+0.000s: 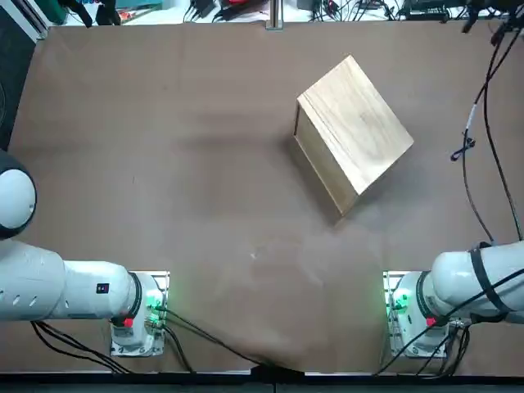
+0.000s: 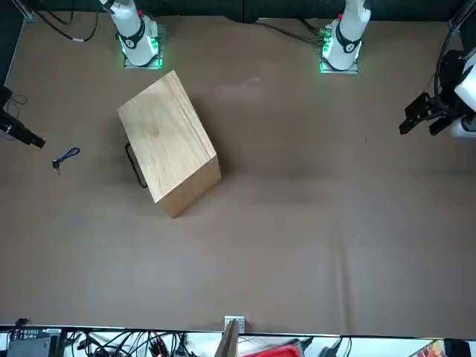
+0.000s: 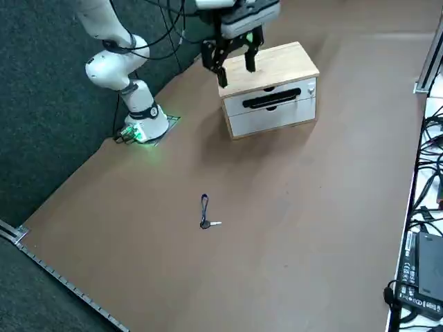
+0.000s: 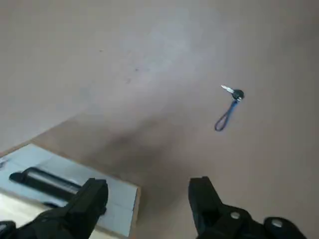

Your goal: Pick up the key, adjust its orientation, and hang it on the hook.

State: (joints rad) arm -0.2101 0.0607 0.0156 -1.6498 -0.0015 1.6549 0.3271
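The end effector (image 3: 237, 68) is spread wide, nothing between its fingers; the key (image 3: 206, 224) lies on the desk (image 3: 297, 228). Looks like pickup first: it needs to travel across and descend.

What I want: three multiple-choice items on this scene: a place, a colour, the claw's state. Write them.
1. Where is the key?
a) On the table, away from the drawer cabinet
b) Atop the cabinet
c) Inside a drawer

2. What colour is the key's loop?
a) Red
b) Blue
c) Yellow

3. How is the right claw?
a) Shut, on the table
b) Shut on the key
c) Open, raised above the table

1 a: bare tabletop surrounds it.
2 b: its cord shows blue.
3 c: its fingers stand apart, off the surface.
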